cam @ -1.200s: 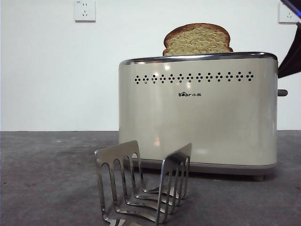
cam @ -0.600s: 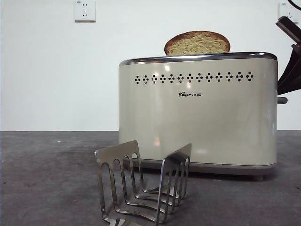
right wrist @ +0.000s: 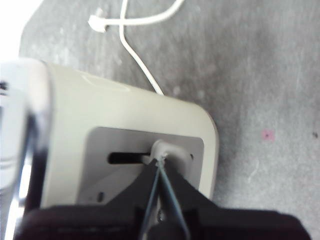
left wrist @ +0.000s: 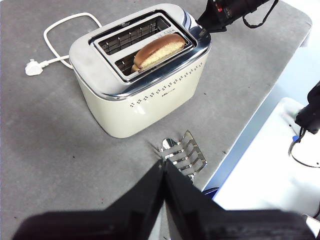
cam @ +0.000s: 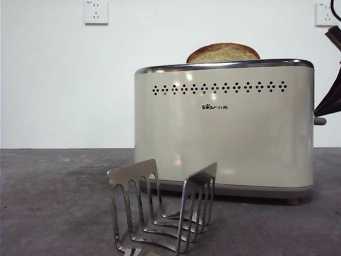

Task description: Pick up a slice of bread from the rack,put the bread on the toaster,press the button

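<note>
The cream toaster stands on the grey table, and the slice of bread sits low in its near slot with only the rounded brown top showing above the chrome rim. The left wrist view shows that slice of bread inside the toaster. My right gripper is shut, its tips pressing on the grey button at the toaster's narrow end; the button sticks out under the dark arm. The steel rack stands empty in front. My left gripper hangs shut above the rack.
A white power cord with its plug lies unplugged on the table behind the toaster. Two white wall sockets sit high on the back wall. The table's edge runs close beside the rack.
The button has gone down along the toaster's end with my right gripper on it. The slice of bread has sunk deeper into the slot.
</note>
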Action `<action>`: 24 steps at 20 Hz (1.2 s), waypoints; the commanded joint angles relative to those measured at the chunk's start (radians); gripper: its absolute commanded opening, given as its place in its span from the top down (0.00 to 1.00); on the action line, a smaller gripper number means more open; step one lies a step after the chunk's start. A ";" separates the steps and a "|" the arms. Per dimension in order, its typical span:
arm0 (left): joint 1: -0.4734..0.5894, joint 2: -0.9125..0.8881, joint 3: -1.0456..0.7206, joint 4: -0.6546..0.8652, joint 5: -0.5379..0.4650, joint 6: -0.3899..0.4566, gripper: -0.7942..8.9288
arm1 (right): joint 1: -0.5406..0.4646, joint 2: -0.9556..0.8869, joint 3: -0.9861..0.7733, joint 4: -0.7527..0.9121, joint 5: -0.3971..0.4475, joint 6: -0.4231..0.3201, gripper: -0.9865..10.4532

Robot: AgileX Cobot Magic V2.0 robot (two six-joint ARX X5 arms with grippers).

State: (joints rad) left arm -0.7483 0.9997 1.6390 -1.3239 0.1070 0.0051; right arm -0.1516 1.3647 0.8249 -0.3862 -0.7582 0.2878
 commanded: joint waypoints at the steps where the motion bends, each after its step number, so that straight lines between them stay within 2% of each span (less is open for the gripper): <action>1: 0.003 -0.001 -0.004 0.003 0.001 -0.009 0.93 | 0.000 0.026 -0.008 -0.024 0.007 -0.032 0.92; 6: 0.003 -0.001 -0.004 0.003 0.001 -0.010 0.93 | 0.000 0.082 -0.008 -0.034 0.034 -0.058 0.92; 24: 0.003 0.004 -0.004 0.003 0.000 -0.009 0.93 | 0.000 0.243 -0.009 -0.069 0.045 -0.106 0.92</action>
State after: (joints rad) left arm -0.7483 1.0050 1.6390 -1.3239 0.1074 0.0051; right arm -0.1574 1.5578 0.8604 -0.4011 -0.7998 0.2047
